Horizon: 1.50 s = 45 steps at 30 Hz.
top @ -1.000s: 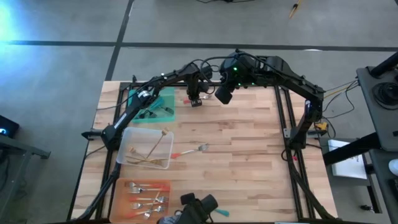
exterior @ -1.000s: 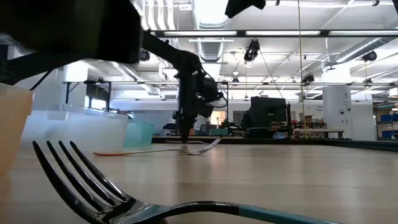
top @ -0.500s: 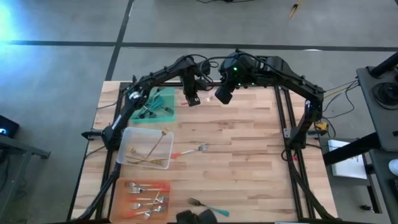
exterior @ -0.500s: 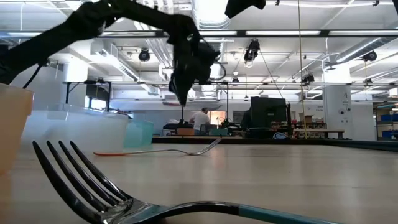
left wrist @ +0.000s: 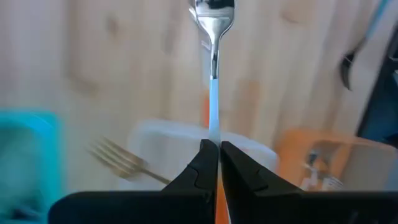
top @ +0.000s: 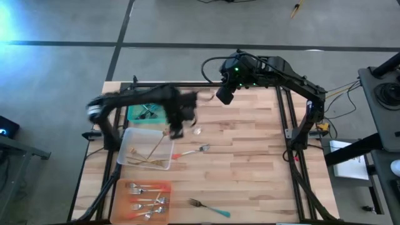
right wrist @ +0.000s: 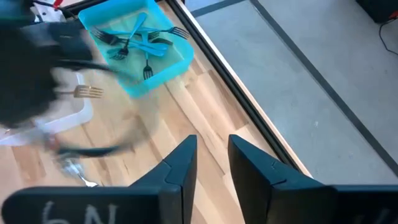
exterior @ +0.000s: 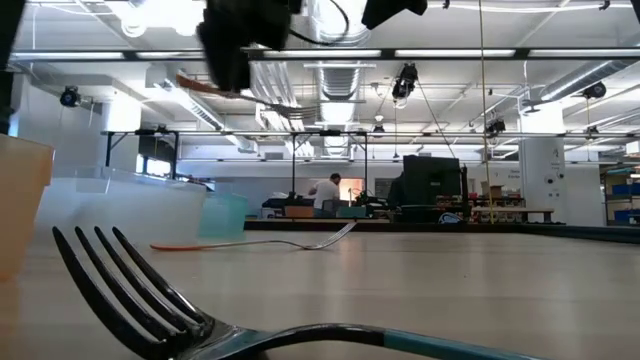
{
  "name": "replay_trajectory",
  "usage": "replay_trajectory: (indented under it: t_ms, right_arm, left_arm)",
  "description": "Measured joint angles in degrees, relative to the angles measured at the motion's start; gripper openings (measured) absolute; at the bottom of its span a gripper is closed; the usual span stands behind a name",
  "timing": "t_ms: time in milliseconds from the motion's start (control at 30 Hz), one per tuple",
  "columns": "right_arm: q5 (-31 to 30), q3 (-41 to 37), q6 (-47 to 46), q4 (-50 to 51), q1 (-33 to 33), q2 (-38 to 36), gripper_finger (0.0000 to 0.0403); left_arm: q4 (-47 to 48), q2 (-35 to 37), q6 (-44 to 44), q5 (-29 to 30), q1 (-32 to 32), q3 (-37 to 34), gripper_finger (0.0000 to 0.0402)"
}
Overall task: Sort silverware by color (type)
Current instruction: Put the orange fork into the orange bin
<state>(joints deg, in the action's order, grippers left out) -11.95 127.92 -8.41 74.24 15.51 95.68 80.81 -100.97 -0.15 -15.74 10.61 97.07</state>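
My left gripper (top: 177, 130) hovers, blurred, over the far right corner of the clear tray (top: 123, 150), shut on a slim fork with an orange-red handle; its metal head (top: 197, 131) sticks out toward the table's right. My right gripper (top: 224, 94) waits mostly shut, high over the table's far middle. Another red-handled fork (top: 190, 152) lies flat on the wood just right of the clear tray. A teal-handled fork (top: 209, 207) lies at the near edge. Teal forks fill the green tray (top: 132, 114); gold forks lie in the clear tray. My left gripper pinches the fork's handle (left wrist: 213, 124) between its two fingers (left wrist: 202, 168). The fork lies about level, crosswise to the fingers, its metal head (left wrist: 213, 12) farthest out. The fingers slant steeply down from above, and the fork is lifted clear of table and trays.
An orange tray (top: 122, 187) with several forks sits at the near left corner. The three trays line the table's left side. Bare wood stretches across the middle and right. Black frame rails run along the left and right edges.
My left gripper has risen from the wood at the table's far middle and swung fast toward the near left, ending above the clear tray's far right corner. It has stayed shut, and the fork has gone up with it, clear of the table.
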Motion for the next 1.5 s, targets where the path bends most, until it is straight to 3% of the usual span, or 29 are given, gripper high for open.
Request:
replay_trajectory:
  t_ms: [333,500,633,867,1033,1233,1500]
  right_arm:
    - [0.0,0.0,-0.1,0.0,0.0,0.0,0.0079]
    - [0.0,0.0,-0.1,0.0,0.0,0.0,0.0073]
    - [0.0,0.0,-0.1,0.0,0.0,0.0,0.0075]
    - [0.0,0.0,-0.1,0.0,0.0,0.0,0.0084]
    - [0.0,0.0,-0.1,0.0,0.0,0.0,0.0081]
    - [0.0,0.0,0.0,0.0,0.0,0.0,0.0071]
    - [0.0,0.0,-0.1,0.0,0.0,0.0,0.0077]
  left_arm:
    - [-20.2,27.4,-38.4,0.5,-24.5,-30.8,0.0001]
    - [-26.4,35.6,-51.2,13.2,-36.3,-39.9,0.0001]
    - [-29.2,38.8,-57.3,16.4,-42.3,-43.5,0.0]
    - [-32.3,38.3,-55.4,25.0,-47.3,-44.9,0.0]
    - [-42.7,35.1,-46.6,29.0,-47.2,-44.9,0.0]
    - [-58.1,27.5,-33.0,31.4,-47.2,-44.2,0.0]
    - [-57.9,15.6,-28.0,34.9,-44.4,-38.8,0.0005]
